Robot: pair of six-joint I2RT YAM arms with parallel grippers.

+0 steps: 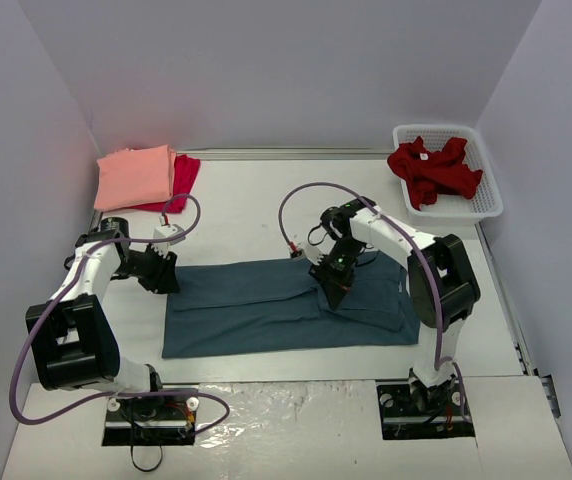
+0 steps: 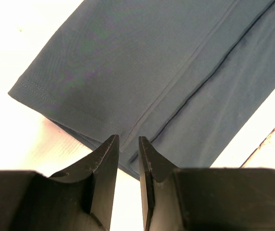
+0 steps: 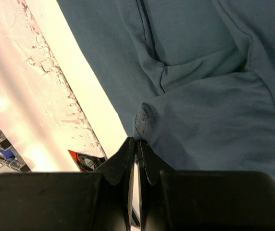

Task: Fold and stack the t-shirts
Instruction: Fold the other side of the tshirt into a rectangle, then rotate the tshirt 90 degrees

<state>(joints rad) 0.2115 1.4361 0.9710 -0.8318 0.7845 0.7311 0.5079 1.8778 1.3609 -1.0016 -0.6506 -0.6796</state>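
Back right, basket [image 1: 489,198] holds dark red shirt [image 1: 434,172]; left jaws ajar, right jaws pinch blue shirt [image 1: 256,310].

Slate-blue shirt [image 1: 266,305] flat, center; salmon shirt [image 1: 134,176] atop crimson [image 1: 184,175]; dark-red [image 1: 436,172] crumpled.

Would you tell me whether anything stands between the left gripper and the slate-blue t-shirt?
Nothing visible does. The left gripper has its tips right at the near edge of the slate-blue t-shirt, jaws slightly apart, with only bare table beside them.
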